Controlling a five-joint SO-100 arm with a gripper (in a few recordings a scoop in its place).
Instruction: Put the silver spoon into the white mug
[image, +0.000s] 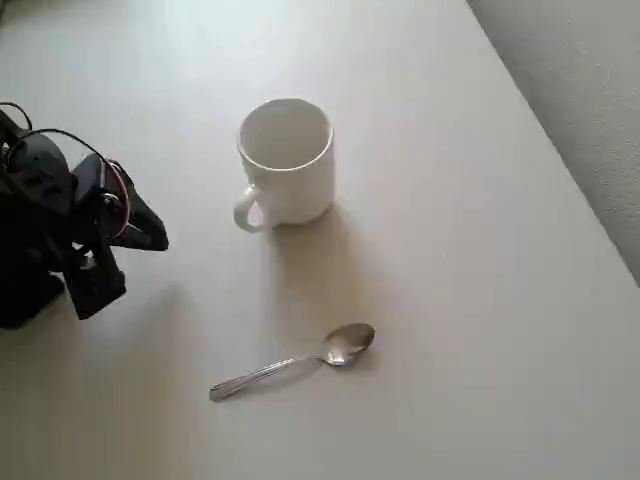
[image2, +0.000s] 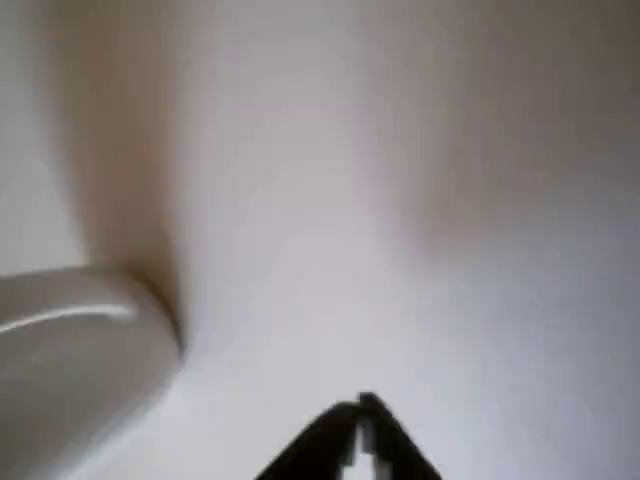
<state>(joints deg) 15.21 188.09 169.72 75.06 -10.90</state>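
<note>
Inventory, one pale off-white surface (image: 480, 330):

Mug, count one. White mug (image: 288, 165) stands upright a little above the middle of the overhead view, mouth up, inside white and empty. Its small loop handle points toward the lower left of that view. No print, logo or writing can be read on its glossy wall. In the wrist view a blurred white rounded form at the left edge (image2: 75, 345) appears to be the same mug, though focus is too soft to be sure.

Spoon, count one. Silver spoon (image: 295, 364) lies flat on the surface below the mug, well apart from it, bowl up. Its oval bowl sits at the right end, and the slim handle runs down toward the left. No stamp or marking is legible on the metal.

Arm, count one. Black arm at the left edge of the overhead view, with red detail and dark cables. Its gripper (image: 150, 232) points right, apart from mug and spoon. Fingers (image2: 385, 445) in the wrist view meet at their tips, closed together, with nothing held between them.

Grey textured strip (image: 590, 90) beyond the surface's right edge, count one.
</note>
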